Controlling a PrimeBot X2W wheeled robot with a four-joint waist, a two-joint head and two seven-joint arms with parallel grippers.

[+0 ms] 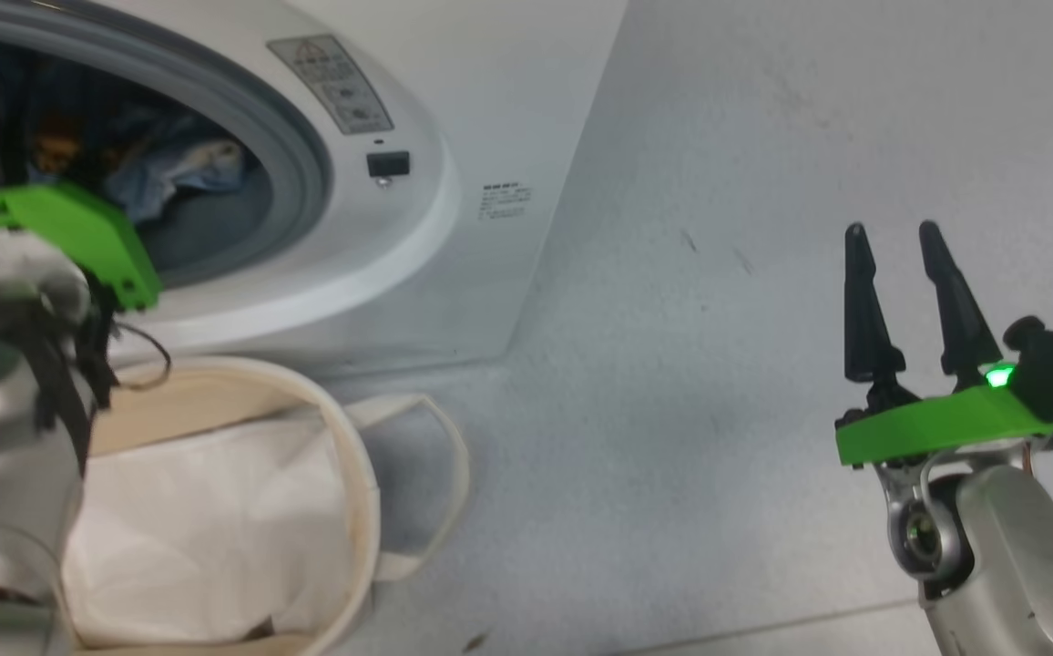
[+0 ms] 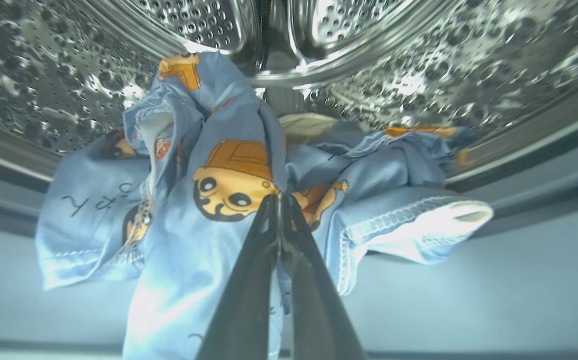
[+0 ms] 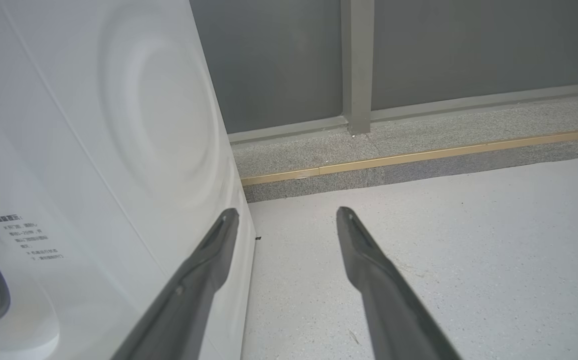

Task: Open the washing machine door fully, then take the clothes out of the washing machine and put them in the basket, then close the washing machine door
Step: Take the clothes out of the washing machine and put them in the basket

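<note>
One pinch made: left gripper (image 2: 279, 199) is clamped tight on a fold of the clothes (image 2: 219, 235) right at its tips, inside the drum (image 2: 419, 60) of the washing machine (image 1: 490, 109). The bundle sprawls side to side across the fingers, some hanging below them. The basket (image 1: 358, 474) sits back and beneath that wrist, close to the machine front, with a white sheet (image 1: 208, 528) inside. Right gripper (image 1: 893, 232) is spread wide, empty, well off over speckled floor (image 1: 718, 364). Left arm is nearer. Short pull-out, I'd say; gasket (image 1: 299, 173) is a snag risk.
</note>
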